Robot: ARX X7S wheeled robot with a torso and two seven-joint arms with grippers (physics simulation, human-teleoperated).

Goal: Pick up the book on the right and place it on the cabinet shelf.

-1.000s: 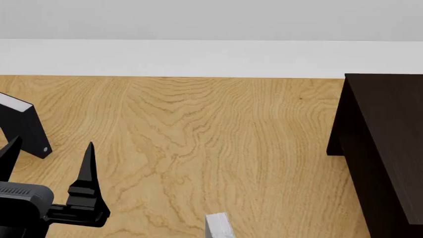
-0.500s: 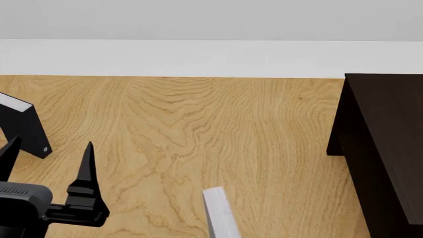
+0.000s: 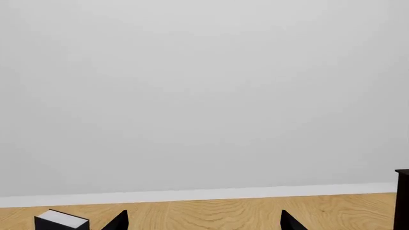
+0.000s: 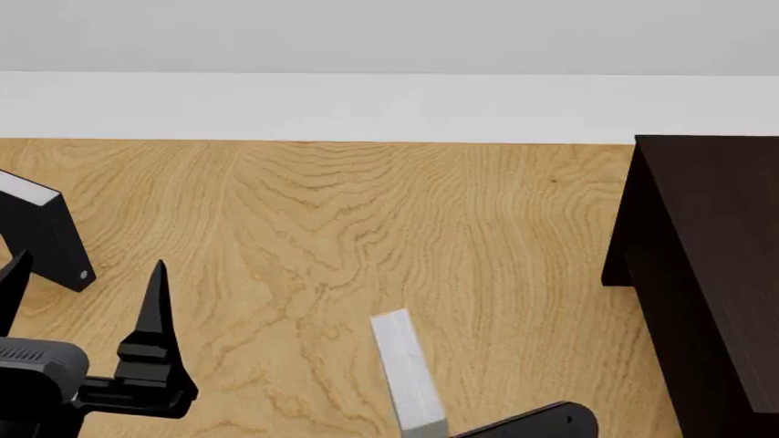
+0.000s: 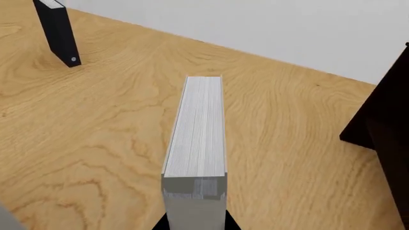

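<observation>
Cut off and hidden parts

Right gripper [image 5: 195, 225] mostly out of frame, fingers hidden under the book [image 5: 198, 139]; cabinet [image 4: 718, 265] clipped at the edge; black book [image 4: 43, 237] partly cropped.

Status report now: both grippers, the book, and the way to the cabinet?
Left gripper open, empty. Right gripper shut on book, raised over the floor. Cabinet ahead to the right, path clear; black book far left.

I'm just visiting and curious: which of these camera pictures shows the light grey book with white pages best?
The right wrist view: the light grey hardcover book fills its middle, white page edges facing the camera. The head view shows only a narrow strip of it at the bottom edge. The left wrist view does not show it.
</observation>
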